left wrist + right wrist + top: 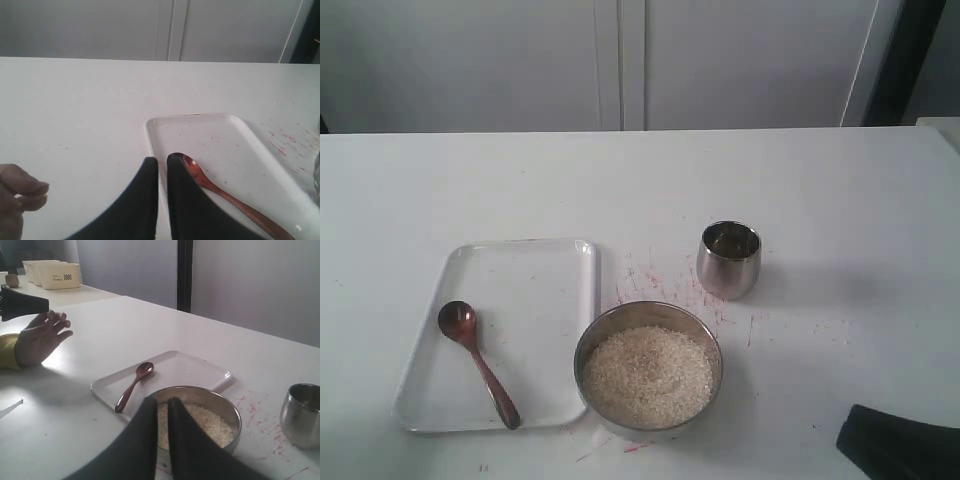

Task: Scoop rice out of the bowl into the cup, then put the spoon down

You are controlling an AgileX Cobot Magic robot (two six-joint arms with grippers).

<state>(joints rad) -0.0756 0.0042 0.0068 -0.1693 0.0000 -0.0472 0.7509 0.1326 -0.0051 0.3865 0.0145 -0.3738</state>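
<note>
1. The bowl stands on the white table near its front edge. It holds the rice, a fairly level white mass lying well below the rim.
2. The cup is upright, behind the bowl and to its right in the exterior view, near it but not touching. Its inside looks dark and reflective; I cannot tell what it holds.
3. A white rectangular tray sits just left of the bowl, with its near right corner close to the bowl's wall.
4. The spoon lies flat in the tray on its left half. Its oval head points to the far side and its handle runs toward the tray's near rim.
5. Left gripper: fingers together with only a thin slit between them, holding nothing. In its wrist view the tips show next to the spoon's head; height above the tray cannot be judged.
6. Right gripper: fingers likewise together, nothing held. In its wrist view the tips show in front of the bowl's near rim.
7. Red marks speckle the table between tray, bowl and cup.
8. A person's hand rests on the table beyond the tray; cream tubs stand far off.
</note>
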